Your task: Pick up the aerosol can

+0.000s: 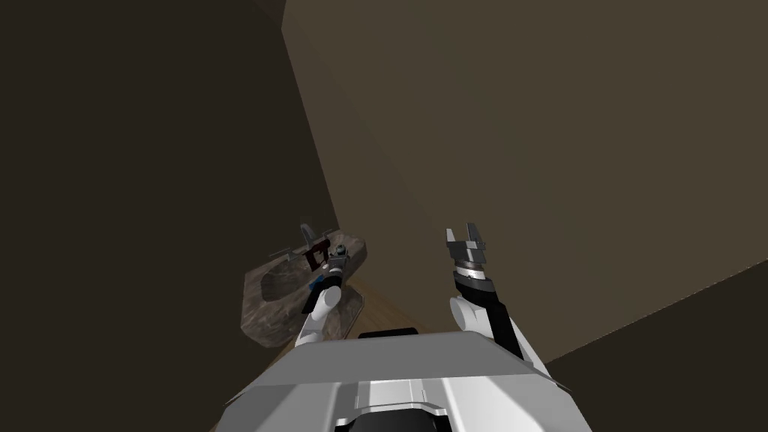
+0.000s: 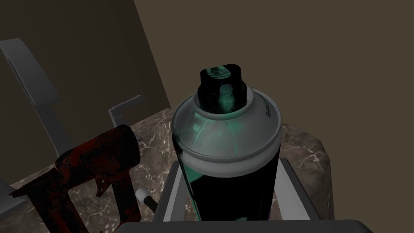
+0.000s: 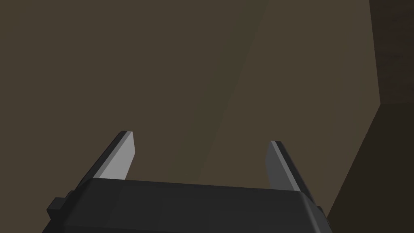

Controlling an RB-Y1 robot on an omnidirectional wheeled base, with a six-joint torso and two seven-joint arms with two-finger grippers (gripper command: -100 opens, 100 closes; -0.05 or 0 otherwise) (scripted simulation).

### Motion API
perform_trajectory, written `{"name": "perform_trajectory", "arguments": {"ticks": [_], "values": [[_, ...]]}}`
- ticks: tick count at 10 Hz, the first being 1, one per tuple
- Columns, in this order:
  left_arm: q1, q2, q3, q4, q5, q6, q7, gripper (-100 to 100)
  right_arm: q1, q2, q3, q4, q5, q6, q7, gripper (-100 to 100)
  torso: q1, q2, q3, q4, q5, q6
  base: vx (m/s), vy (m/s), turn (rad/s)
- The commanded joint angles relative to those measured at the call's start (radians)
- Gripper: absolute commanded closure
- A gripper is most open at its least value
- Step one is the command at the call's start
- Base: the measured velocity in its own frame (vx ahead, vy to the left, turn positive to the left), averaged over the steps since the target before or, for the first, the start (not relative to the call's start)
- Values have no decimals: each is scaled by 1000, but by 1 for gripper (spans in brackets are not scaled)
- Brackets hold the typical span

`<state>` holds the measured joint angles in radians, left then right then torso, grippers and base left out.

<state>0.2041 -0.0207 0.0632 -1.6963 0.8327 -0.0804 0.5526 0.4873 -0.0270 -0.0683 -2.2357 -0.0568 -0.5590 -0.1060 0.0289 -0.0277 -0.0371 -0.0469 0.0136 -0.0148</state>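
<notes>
Left claw (image 2: 229, 164) pinches aerosol can (image 2: 226, 129) round its black body below the grey shoulder, probably light, stiff, slick; right claw (image 3: 201, 137) spread, idle.

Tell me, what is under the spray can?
A brown marbled counter spreads beneath the can. The can's bottom is hidden behind the left gripper, so whether it rests there cannot be seen.

- Two dull brown walls (image 1: 525, 112) meet in a corner ahead of me, and the left wall (image 1: 135, 150) lies in deeper shade.
- A veined brown stone counter (image 1: 259, 319) fills that corner, with a basin (image 1: 279, 281) sunk near its middle.
- A grey tap (image 2: 42, 95) rises at the counter's back edge.
- A strip of wooden floor (image 1: 382, 307) runs beside the counter.
- The light is dim throughout.
</notes>
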Motion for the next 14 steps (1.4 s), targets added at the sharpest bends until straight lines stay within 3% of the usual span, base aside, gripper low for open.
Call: {"name": "perform_trajectory", "arguments": {"ticks": [1, 4, 5, 6, 9, 11, 12, 14], "values": [[50, -3, -5, -50, 34, 16, -31, 100, 0, 0, 0, 0, 0, 0, 0, 0, 0, 0, 0, 0, 0, 0, 75, -15, -182], [134, -3, -5, -137, 34, 16, -31, 100, 0, 0, 0, 0, 0, 0, 0, 0, 0, -3, -2, -1, 0, 0, 52, 2, -28], [134, -3, -5, -149, 34, 16, -31, 100, 0, 0, 0, 0, 0, 0, 0, 0, 0, -1, -1, 0, -1, 0, -5, 9, 11], [174, -10, -11, -179, 68, 37, -65, 100, 0, 0, 0, 0, 0, 0, 0, 0, 0, 0, 0, 1, -1, 0, 61, 18, -187], [258, -10, -11, -260, 68, 37, -65, 100, 0, 0, 0, 0, 0, 0, 0, 0, -1, -3, -2, 0, 0, 0, 58, -2, -29], [264, -10, -11, -288, 68, 37, -65, 100, 0, 0, 0, 0, 0, 0, 0, 0, -1, 1, 1, 2, 0, 0, -9, -5, 5], [315, -17, -17, -329, 101, 58, -98, 100, 0, 0, 0, 0, 0, 0, 0, 0, -1, 2, 2, 2, -1, 0, 70, 7, -170], [371, -17, -17, -382, 101, 58, -98, 100, 0, 0, 0, 0, 0, 0, 0, 0, -1, -4, -1, 1, 0, 1, 77, -4, -55]]}}
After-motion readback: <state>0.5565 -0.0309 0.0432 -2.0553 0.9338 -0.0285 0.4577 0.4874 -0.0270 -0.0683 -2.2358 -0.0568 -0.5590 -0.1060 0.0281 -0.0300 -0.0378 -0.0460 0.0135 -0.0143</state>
